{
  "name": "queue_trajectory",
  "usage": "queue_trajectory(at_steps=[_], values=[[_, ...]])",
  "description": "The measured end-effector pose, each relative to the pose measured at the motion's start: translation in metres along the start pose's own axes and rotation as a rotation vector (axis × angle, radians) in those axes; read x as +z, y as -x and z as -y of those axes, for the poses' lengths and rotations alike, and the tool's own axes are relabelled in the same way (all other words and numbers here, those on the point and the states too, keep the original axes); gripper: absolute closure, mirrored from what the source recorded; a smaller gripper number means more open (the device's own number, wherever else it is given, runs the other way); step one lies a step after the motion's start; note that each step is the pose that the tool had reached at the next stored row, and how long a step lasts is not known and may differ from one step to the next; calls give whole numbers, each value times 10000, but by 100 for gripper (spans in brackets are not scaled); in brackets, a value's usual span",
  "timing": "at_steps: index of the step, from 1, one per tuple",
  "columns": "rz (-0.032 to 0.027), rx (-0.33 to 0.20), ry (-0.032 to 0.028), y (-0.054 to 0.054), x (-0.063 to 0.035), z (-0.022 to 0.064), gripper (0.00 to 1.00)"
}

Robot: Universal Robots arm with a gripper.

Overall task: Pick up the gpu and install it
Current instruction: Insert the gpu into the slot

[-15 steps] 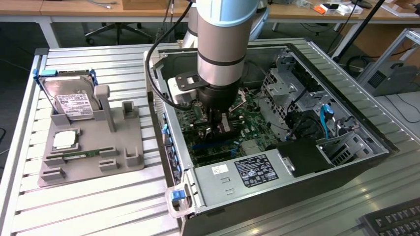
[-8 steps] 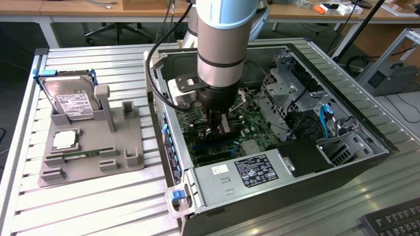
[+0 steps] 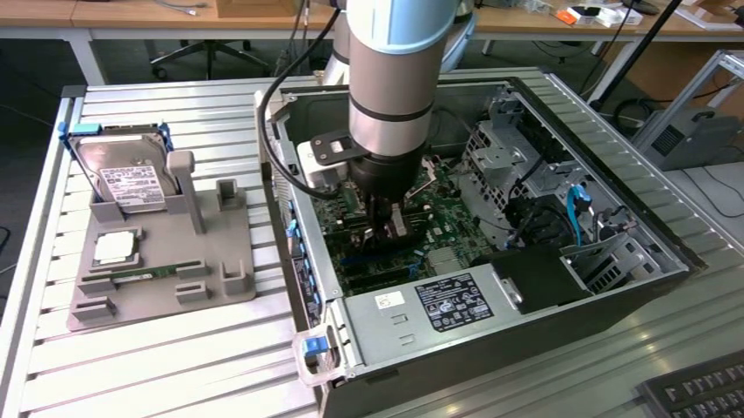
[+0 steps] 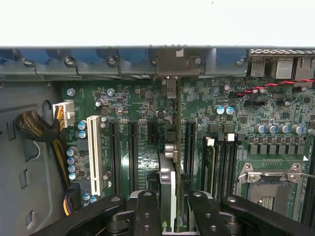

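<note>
The black claw [image 4: 170,206] is clamped on the thin dark gpu card [image 4: 168,184], edge-on above the green motherboard [image 4: 147,123], between black slots

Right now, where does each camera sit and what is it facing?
Exterior view: raised off the arm, looking down at the open black computer case on the slatted metal table; the grey arm shows.
Wrist view: on the wrist, facing the green motherboard; the black pincer holds the thin dark gpu.
Shared: motherboard, pincer, gpu.
</note>
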State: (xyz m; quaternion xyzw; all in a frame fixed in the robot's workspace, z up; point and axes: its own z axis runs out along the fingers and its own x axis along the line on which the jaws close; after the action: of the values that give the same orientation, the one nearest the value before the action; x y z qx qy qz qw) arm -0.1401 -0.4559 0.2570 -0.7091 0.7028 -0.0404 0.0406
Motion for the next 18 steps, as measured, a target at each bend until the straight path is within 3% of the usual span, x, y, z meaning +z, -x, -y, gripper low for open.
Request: queue_trajectory(at_steps=[11, 13, 14, 18], values=[[1, 3, -1, 0, 35, -4, 73], [10, 3, -6, 1, 39, -4, 72], [9, 3, -6, 1, 39, -4, 66], [-1, 2, 0, 0, 34, -4, 66]])
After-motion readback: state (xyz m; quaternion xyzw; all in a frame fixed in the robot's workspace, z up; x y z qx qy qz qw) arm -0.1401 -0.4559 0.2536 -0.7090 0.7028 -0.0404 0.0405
